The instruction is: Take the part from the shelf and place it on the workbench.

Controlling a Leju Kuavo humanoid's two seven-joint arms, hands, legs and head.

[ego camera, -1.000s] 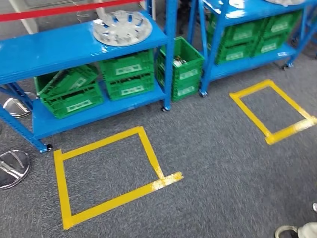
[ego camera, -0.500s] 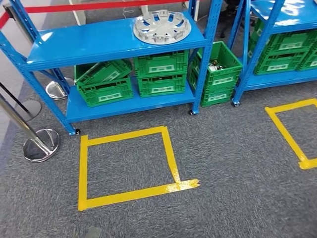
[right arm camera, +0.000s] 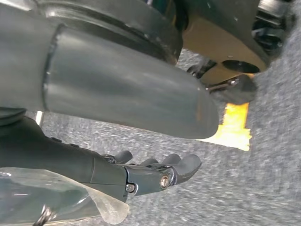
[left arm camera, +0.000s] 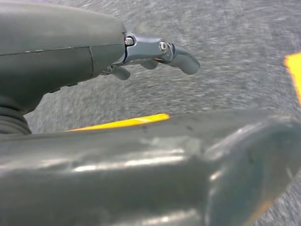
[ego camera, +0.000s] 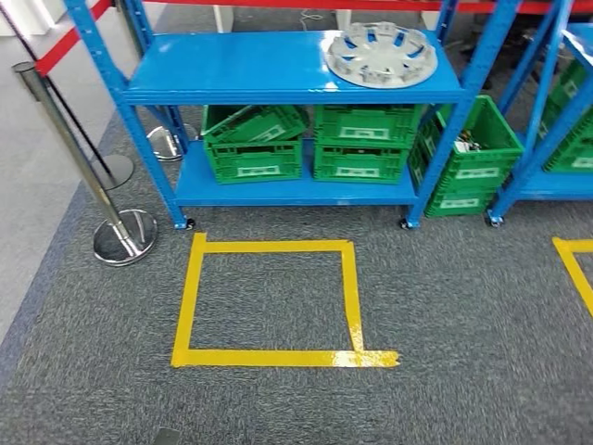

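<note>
Left hand: the left hand (left arm camera: 156,52) hung above grey carpet, its dark fingers (left arm camera: 179,56) extended and loosely apart, holding nothing.
Right hand: the right hand (right arm camera: 152,174) also hung over the carpet, its fingers (right arm camera: 184,167) stretched out side by side with small gaps between them and nothing in them.
Floor: speckled grey carpet (ego camera: 454,315) carried one complete yellow tape rectangle (ego camera: 269,301) in front of the shelf, and the corner of a second tape outline (ego camera: 574,269) at the right edge.
Part: one silver-grey wheel cover (ego camera: 382,54) lay flat on the shelf's top board near its right end, face down. It was round, so it had no long axis; slotted openings ringed its rim.
Shelf: the blue metal shelf (ego camera: 231,69) had a smooth, glossy top board and a lower board.
Crates: three green ribbed plastic crates (ego camera: 363,139) sat on the lower board, one more tilted crate (ego camera: 255,122) resting on the left one. Another pair of stacked green crates (ego camera: 469,162) stood on the floor at the shelf's right post.
Barrier: two chrome posts (ego camera: 73,153) with round bases stood left of the shelf, with a red belt (ego camera: 67,42) running from them.
</note>
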